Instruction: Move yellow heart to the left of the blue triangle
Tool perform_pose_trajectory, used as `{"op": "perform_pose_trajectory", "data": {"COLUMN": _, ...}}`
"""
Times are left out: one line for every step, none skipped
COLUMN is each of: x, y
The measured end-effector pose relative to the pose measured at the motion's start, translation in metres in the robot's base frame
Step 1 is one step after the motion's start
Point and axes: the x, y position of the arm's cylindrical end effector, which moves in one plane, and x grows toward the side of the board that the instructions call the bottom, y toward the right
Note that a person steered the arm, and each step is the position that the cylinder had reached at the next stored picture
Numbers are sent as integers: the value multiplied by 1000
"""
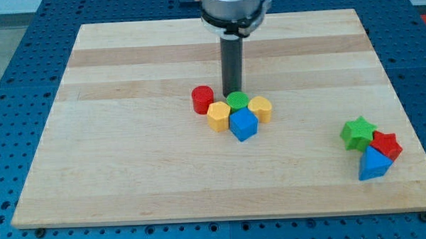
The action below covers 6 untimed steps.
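Observation:
The yellow heart (261,108) lies near the board's middle, at the right end of a tight cluster. The blue triangle (373,163) lies far to the view's lower right, touching a red star (387,144) and a green star (358,133). My tip (233,93) stands just above the cluster, right behind the green round block (236,100) and a little up and left of the yellow heart. The cluster also holds a blue cube (243,124), a yellow hexagon (218,116) and a red cylinder (202,100).
The wooden board (129,158) lies on a blue perforated table. The two stars sit above the blue triangle, the green one slightly to its left and the red one to its right, near the board's right edge.

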Motion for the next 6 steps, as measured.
{"op": "perform_pose_trajectory", "data": {"x": 24, "y": 21}}
{"op": "perform_pose_trajectory", "data": {"x": 49, "y": 50}}
{"op": "perform_pose_trajectory", "data": {"x": 66, "y": 85}}
{"op": "perform_pose_trajectory", "data": {"x": 79, "y": 102}}
{"op": "perform_pose_trajectory", "data": {"x": 97, "y": 108}}
{"op": "perform_pose_trajectory", "data": {"x": 109, "y": 114}}
